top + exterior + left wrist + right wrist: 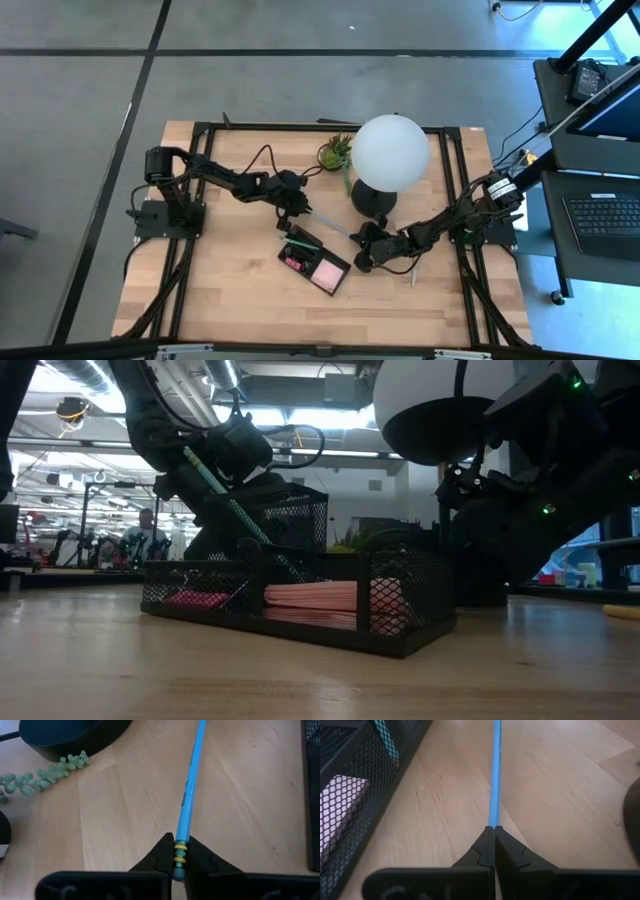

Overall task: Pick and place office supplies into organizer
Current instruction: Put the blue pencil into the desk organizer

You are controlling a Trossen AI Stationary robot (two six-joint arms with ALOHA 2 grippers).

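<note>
A thin blue-green pencil (328, 222) spans the gap between my two grippers, just beyond the far side of the black mesh organizer (296, 243). My left gripper (179, 857) is shut on its banded end. My right gripper (494, 832) is shut on the opposite end. In the low view the pencil (215, 485) is hidden behind the organizer. Inside the organizer (300, 605) lies a pink sticky-note pad (327, 272), and another blue-green stick (385, 740) shows in a compartment. My left gripper pinches the pencil's end with the yellow and green bands (180, 849) between its two fingers. The fingers slant downward and lie in line with the pencil, which runs on ahead of them. My right gripper pinches the pencil's other end (493, 822) between its two fingertips, slanting down, also in line with it. The shaft (495, 775) runs straight on over the wooden table.
A white globe lamp (390, 152) on a round black base (375, 200) stands right behind the pencil, with a small green plant (337, 150) to its left; a plant strand (45, 772) trails on the table. A thin pale stick (413, 272) lies near the right arm.
</note>
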